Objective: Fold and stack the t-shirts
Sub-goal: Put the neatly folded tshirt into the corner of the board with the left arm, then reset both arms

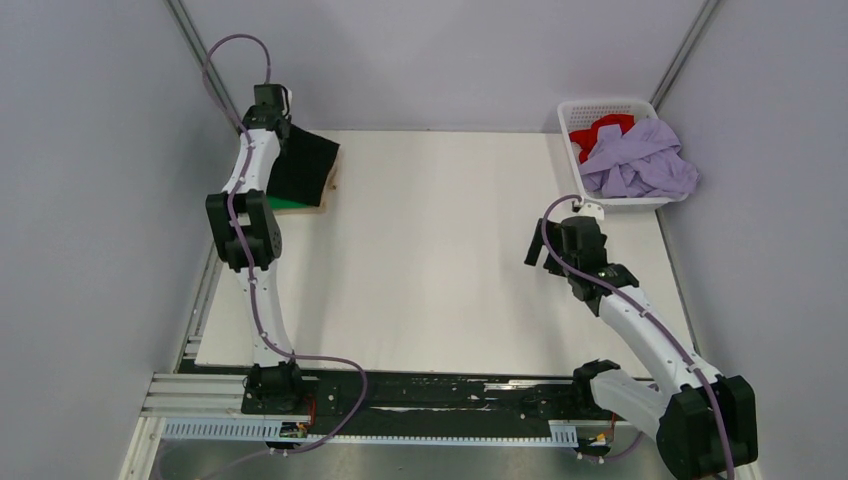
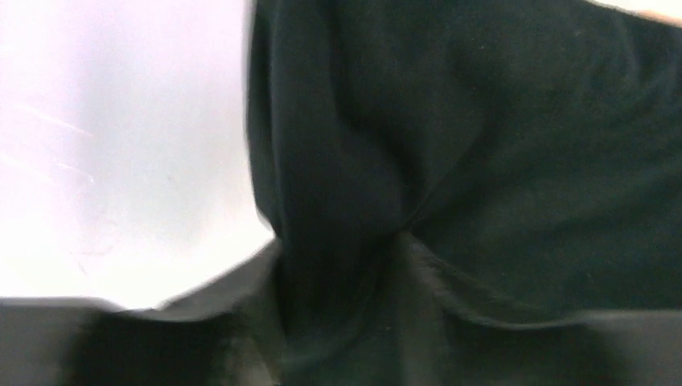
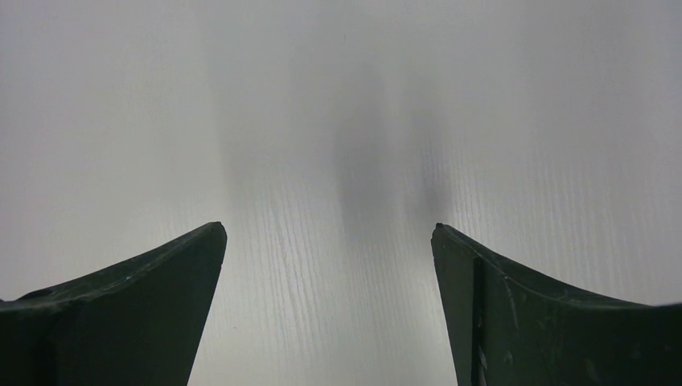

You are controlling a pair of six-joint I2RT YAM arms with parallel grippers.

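The left tool [image 1: 283,128] is reached out to the far left corner of the desk [image 1: 430,260], with the black t-shirt [image 1: 305,170] directly under and in front of it. The shirt lies as a compact dark slab on top of a green t-shirt [image 1: 290,203], and what looks like a tan t-shirt [image 1: 328,185] shows as thin edges beneath. In the left wrist view the black cloth covers the middle and right of the frame and puckers toward one spot. The fingers are lost in dark blur, so I cannot tell whether this tool is clamped on the fabric or has let go. The right tool [image 3: 330,233] hangs over bare desk with its fingers spread wide apart and nothing between them. Beyond it and off to its right sits the basket [image 1: 600,104], holding a red t-shirt [image 1: 600,130] and a lilac t-shirt [image 1: 640,160], both crumpled and unfolded. By my reading the job is a little past halfway. Three shirts appear stacked under the left tool, and two remain to be pulled out, folded and added to the pile.
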